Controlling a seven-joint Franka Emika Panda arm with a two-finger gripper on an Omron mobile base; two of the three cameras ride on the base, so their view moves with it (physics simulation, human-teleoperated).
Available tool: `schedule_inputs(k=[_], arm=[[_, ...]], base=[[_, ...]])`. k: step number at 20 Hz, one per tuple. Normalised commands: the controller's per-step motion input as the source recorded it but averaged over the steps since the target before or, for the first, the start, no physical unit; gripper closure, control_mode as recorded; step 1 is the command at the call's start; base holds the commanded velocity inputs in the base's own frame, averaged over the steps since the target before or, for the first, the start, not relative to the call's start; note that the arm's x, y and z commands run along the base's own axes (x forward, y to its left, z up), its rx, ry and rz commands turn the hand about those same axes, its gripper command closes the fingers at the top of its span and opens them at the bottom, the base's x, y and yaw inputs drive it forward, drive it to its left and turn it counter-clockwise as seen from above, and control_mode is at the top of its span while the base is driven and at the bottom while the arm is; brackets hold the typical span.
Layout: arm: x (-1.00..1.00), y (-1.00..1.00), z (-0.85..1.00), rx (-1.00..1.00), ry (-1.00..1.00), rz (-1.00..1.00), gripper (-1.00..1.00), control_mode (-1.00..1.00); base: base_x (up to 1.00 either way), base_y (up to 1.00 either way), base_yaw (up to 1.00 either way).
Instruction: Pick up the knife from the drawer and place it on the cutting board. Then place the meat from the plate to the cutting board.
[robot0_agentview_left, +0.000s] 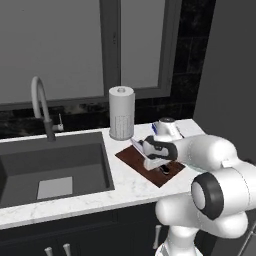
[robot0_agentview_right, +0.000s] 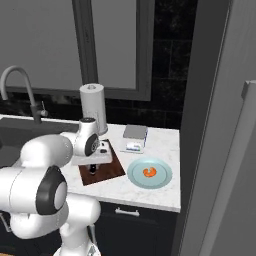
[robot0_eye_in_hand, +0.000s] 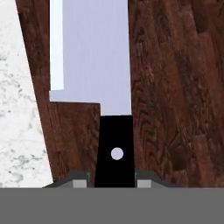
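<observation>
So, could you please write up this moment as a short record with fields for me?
end effector: shut on the knife's black handle, low over the cutting board
knife: silver blade extends along the board, held by the handle
cutting board: on the marble counter, between sink and plate
meat: on the light blue plate, apart from the board
sink: left of the board, faucet behind it
paper towel roll: upright behind the board
task stage: knife not yet released; meat not yet moved
</observation>
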Motion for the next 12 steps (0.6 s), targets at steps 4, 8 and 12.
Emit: schedule_inputs(k=[4, 8, 12], arm=[[0.0, 0.17, -0.12, 0.0, 0.14, 0.0, 1.0, -1.0], [0.0, 0.07, -0.27, 0.0, 0.09, 0.0, 1.0, -1.0], [0.0, 0.0, -0.29, 0.0, 0.03, 0.0, 1.0, -1.0]], base=[[0.0, 0.0, 0.0], [0.0, 0.0, 0.0], [0.0, 0.0, 0.0]])
